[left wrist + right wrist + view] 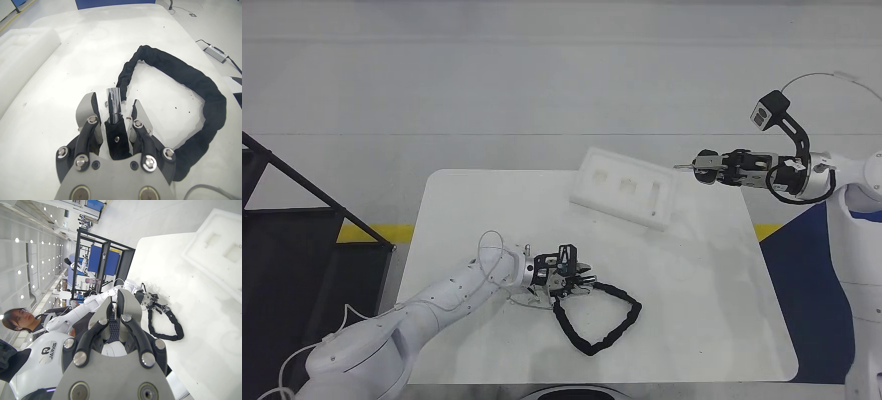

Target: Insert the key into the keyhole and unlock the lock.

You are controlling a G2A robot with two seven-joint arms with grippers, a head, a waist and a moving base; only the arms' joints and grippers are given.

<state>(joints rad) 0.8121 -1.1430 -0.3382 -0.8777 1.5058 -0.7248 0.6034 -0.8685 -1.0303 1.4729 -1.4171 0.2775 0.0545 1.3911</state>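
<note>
Lock lies low in the middle on the surface, its hard-looking shiny end, best to hold, between the spread left jaws, while the right jaws, upper right, pinch the thin key.

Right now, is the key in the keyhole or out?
Out. The right gripper holds the key in the air by the foam tray, far from the lock, which the open left gripper straddles.

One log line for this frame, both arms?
left gripper: open, straddling lock cylinder on table | right gripper: shut on key, raised near foam tray | key: not yet inserted
</note>
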